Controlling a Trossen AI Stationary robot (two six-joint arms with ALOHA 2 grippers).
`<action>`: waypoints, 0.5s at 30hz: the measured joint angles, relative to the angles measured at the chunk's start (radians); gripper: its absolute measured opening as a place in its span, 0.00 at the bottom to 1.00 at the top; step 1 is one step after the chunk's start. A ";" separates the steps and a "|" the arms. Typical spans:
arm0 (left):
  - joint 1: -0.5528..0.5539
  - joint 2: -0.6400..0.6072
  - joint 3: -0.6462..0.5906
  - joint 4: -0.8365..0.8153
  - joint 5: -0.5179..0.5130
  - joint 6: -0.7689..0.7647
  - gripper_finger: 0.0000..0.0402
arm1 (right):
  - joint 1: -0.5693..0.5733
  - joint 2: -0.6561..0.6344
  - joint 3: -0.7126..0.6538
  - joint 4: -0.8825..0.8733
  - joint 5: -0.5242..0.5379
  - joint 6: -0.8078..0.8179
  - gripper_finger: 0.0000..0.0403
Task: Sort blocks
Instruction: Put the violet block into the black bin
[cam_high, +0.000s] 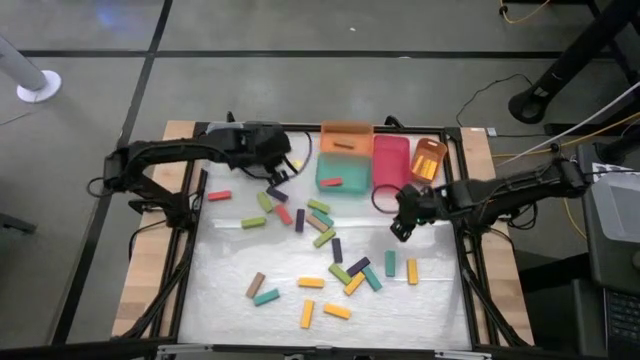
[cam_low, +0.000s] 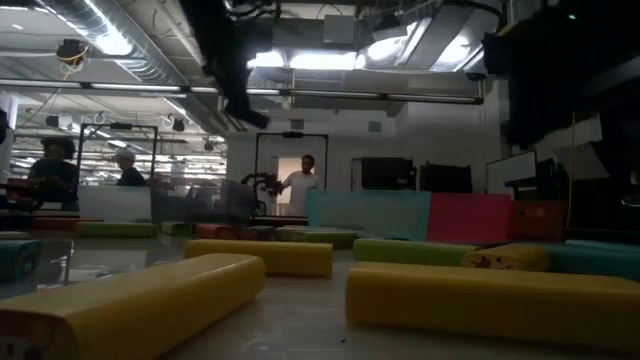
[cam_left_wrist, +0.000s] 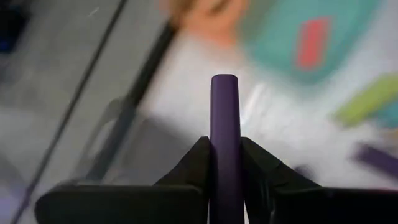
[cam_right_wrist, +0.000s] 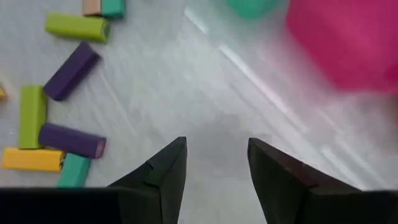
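Left claw (cam_left_wrist: 225, 180): closed on a purple block (cam_left_wrist: 224, 124), which stands up between the two fingers. In the high view this claw (cam_high: 272, 148) sits at the upper left of the desk (cam_high: 230, 290), just left of the row of bins.

Right claw (cam_right_wrist: 216, 163): partly open and empty; bare desk surface shows between the fingers. In the high view it (cam_high: 400, 228) hangs right of centre, just below the pink bin (cam_high: 391, 160).

Bins, upper centre of the high view: orange bin (cam_high: 346, 132), teal bin (cam_high: 344, 172), the pink bin, and a small orange container (cam_high: 429, 158) at the right end of the row.

Progress:
- Done: one brown block (cam_high: 347, 146) lies in the orange bin; one red block (cam_high: 332, 183) lies in the teal bin. The pink bin shows no contents.
- In hand: the purple block, lifted clear of the desk and not yet over a bin.
- Left: roughly twenty blocks are scattered loose across the centre and lower half of the desk, among them a red block (cam_high: 219, 195) at the left, a yellow block (cam_high: 337, 311) near the bottom and a teal block (cam_high: 390, 263) towards the right.

Assessment: the task is at an early stage. Most blocks are unsorted.
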 joint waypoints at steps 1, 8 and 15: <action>0.020 0.000 -0.001 -0.015 -0.018 -0.014 0.12 | 0.019 0.002 -0.016 0.012 0.000 0.031 0.42; 0.147 0.008 -0.080 -0.011 -0.031 -0.025 0.12 | 0.134 0.056 -0.085 0.159 -0.019 0.175 0.42; 0.223 0.012 -0.211 0.100 -0.030 -0.026 0.18 | 0.213 0.158 -0.087 0.254 -0.031 0.254 0.42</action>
